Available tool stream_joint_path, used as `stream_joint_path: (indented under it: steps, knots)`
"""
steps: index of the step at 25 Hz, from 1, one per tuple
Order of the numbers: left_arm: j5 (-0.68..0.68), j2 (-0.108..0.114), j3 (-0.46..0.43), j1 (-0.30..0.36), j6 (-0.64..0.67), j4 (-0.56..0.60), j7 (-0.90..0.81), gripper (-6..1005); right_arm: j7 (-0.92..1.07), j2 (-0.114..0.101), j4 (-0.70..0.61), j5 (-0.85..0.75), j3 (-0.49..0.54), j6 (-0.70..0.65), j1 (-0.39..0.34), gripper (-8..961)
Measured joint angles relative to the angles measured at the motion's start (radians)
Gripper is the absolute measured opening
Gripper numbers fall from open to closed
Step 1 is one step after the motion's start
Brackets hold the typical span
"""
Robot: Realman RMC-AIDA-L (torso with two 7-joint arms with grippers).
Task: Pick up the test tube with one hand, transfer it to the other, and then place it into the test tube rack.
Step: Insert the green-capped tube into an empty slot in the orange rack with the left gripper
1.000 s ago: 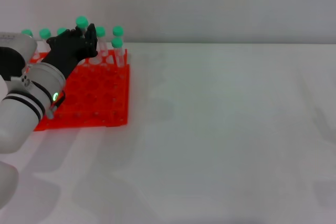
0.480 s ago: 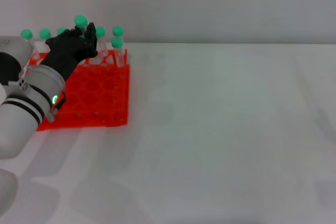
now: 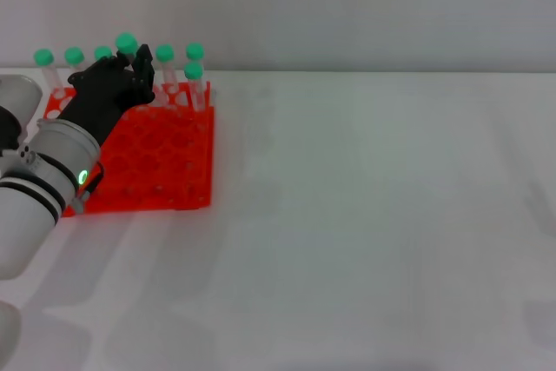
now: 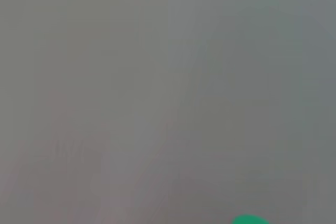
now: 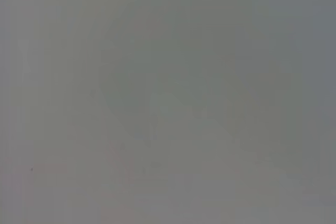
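A green-capped test tube (image 3: 128, 48) is held upright by the closed black fingers (image 3: 143, 67) of the left hand (image 3: 109, 93), above the far rows of the orange-red test tube rack (image 3: 165, 162). Other capped tubes (image 3: 195, 76) are seen standing in the rack on the white tabletop (image 3: 373, 215). The right hand is out of view.

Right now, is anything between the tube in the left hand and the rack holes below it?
Nothing visible blocks it. The left hand holds the test tube over the back rows of the test tube rack. Other tubes stand close on both sides along that back edge, and the hand hides the holes directly beneath.
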Motion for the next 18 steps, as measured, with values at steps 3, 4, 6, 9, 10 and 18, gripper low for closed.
stream_joint_path:
  steps: [3, 4, 6, 9, 10, 18]
  knots:
    - [0.001, 0.0, 0.0, -0.006, 0.002, 0.015, 0.001, 218, 0.0, 0.0, 0.0, -0.001, 0.0, 0.0, 0.0, 837]
    - [0.002, 0.0, 0.0, -0.009, 0.005, 0.02, 0.001, 219, 0.0, 0.001, 0.0, -0.001, 0.0, 0.001, 0.0, 837]
    - [0.004, 0.001, 0.0, -0.012, 0.01, 0.023, -0.001, 219, 0.0, 0.001, 0.0, -0.001, -0.001, 0.002, 0.0, 837]
    - [0.011, 0.001, 0.0, -0.013, 0.014, 0.024, 0.0, 220, 0.0, 0.001, 0.0, -0.002, -0.001, 0.003, 0.0, 837]
    - [0.013, 0.001, 0.0, -0.013, 0.014, 0.025, 0.0, 220, 0.0, 0.001, 0.0, -0.003, -0.001, 0.004, 0.0, 837]
    - [0.025, 0.002, 0.0, -0.048, 0.062, 0.046, 0.0, 222, 0.0, 0.002, 0.0, -0.003, -0.005, 0.004, 0.004, 837]
